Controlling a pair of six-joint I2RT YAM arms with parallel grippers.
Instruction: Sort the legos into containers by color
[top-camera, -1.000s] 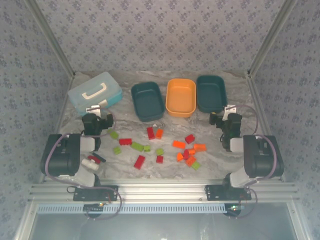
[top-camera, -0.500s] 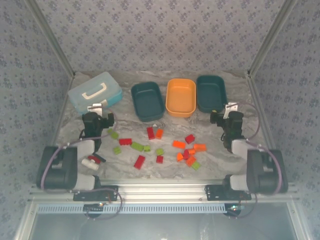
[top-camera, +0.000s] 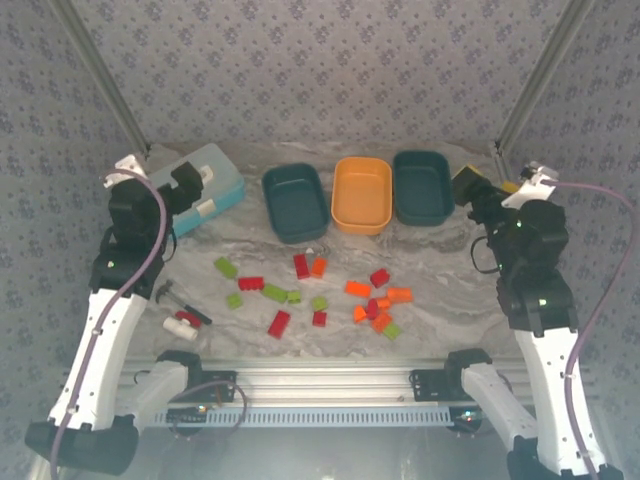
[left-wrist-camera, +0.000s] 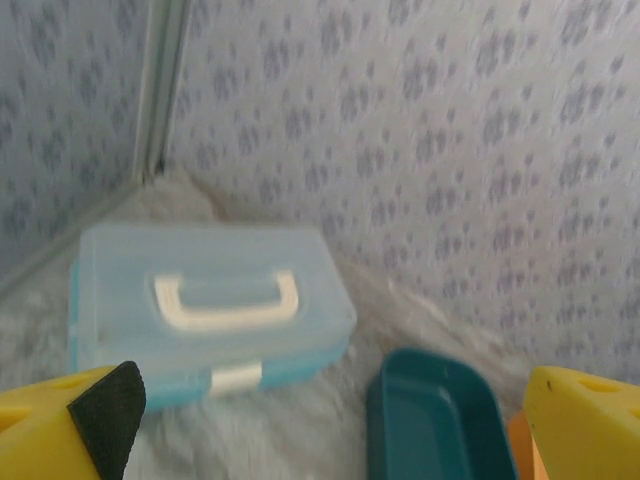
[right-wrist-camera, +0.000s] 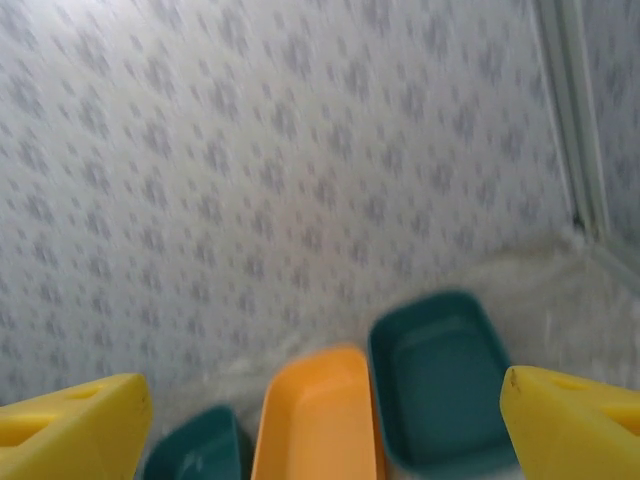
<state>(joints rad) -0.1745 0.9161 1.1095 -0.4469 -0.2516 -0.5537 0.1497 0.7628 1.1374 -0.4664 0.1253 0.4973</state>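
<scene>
Containers: We saw three tubs in a row at 12 o'clock on the table (top-camera: 470, 300). The orange tub (top-camera: 362, 195) sat between the left teal tub (top-camera: 295, 203) and the right teal tub (top-camera: 422, 187).
Tub axes: Each long axis ran roughly 12 to 6, away from the arms. The left teal tub's far end leaned slightly toward 11.
Legos: The legos (top-camera: 319, 302) lay loose on the marbled top around the centre, at 6 o'clock from the tubs, with red, orange and lime green mixed.
Red bricks: We noted a long red brick (top-camera: 279, 323) lying about 1 to 7 and an upper red brick (top-camera: 301, 266) lying nearly 12 to 6. A flat red brick (top-camera: 250, 283) lay 9 to 3.
Green bricks: Most sat on the 9 o'clock side of the scatter. The outermost green brick (top-camera: 226, 267) pointed about 10 to 4.
Orange bricks: These gathered on the 3 o'clock side. The largest orange brick (top-camera: 399, 294) lay 9 to 3.
Left gripper: The left gripper (left-wrist-camera: 330, 425) hung raised at 10 o'clock over the light blue case (left-wrist-camera: 210, 300), its jaws spread wide. Its wrist view looked down on the case and the left teal tub.
Right gripper: The right gripper (right-wrist-camera: 325, 420) hung raised at 2 o'clock, just beside the right teal tub's 3 o'clock rim, its jaws spread wide. In its wrist view, the three tubs ran lengthwise away from the camera.
Case: We saw the white handle (left-wrist-camera: 225, 300) on its lid. In the top view its long axis ran about 8 to 2.
</scene>
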